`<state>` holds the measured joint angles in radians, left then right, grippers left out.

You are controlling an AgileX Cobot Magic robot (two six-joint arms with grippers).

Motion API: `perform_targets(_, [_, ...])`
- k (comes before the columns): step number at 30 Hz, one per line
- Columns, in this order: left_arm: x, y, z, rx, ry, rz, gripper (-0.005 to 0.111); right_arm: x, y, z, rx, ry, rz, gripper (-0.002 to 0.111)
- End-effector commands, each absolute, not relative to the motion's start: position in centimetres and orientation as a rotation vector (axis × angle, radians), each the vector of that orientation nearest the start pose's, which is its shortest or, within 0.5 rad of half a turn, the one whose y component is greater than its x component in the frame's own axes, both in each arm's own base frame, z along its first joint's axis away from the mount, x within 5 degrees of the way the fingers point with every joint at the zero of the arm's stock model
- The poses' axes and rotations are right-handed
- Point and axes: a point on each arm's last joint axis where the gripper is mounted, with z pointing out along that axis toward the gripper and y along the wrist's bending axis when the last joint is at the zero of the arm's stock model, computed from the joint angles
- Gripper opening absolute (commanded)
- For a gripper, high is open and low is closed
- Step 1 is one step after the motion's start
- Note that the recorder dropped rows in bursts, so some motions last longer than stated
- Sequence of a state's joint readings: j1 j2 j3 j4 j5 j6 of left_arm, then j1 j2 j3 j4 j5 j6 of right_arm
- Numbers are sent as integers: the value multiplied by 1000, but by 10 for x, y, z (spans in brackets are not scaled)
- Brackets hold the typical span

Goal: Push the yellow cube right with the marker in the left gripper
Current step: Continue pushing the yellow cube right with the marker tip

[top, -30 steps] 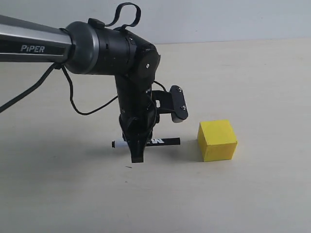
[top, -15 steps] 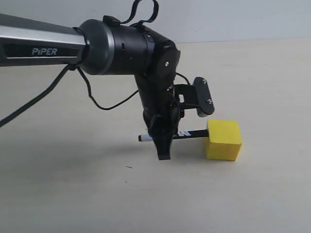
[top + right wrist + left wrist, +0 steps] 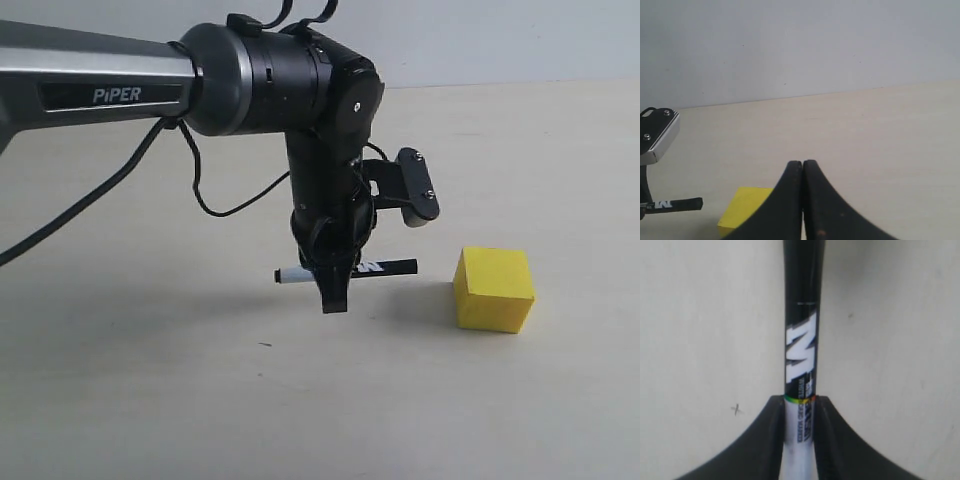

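Note:
My left gripper (image 3: 335,292) hangs from the black and grey arm, pointing down, shut on the marker (image 3: 385,267). It holds the marker level, just above the table, black cap end toward the yellow cube (image 3: 493,290). A small gap separates the cap from the cube, which rests on the table to the right. In the left wrist view the marker (image 3: 801,340) runs straight out from between the left gripper (image 3: 799,402) fingers, clamped at its white barrel. The right gripper (image 3: 802,165) is shut on nothing, with the cube (image 3: 742,207) partly hidden behind its finger. It does not show in the exterior view.
The beige table (image 3: 150,400) stretches on all sides, with a pale wall (image 3: 500,40) behind. A black cable (image 3: 215,205) loops under the left arm. The left arm's wrist camera housing (image 3: 657,135) and the marker cap (image 3: 682,204) appear in the right wrist view.
The marker pressed against the cube half a second ago and slid it right. The marker has since drawn back a little, leaving a gap.

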<state>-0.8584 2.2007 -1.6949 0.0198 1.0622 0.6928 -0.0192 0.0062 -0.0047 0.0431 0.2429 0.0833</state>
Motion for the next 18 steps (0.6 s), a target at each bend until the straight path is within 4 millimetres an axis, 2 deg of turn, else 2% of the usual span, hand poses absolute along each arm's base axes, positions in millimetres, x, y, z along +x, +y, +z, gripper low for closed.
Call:
perform_targets(1, [289,-334,154,2169,2204,18,0,55,-1,192,115,1719,76,0])
perform_targets(14, [285,-342,153,2178,2148,5,0,55,-1,192,115,1719,76,0])
perform_targets(18, [281,-351,153,2183,2072,-2,0,55,-1,192,115,1719,76,0])
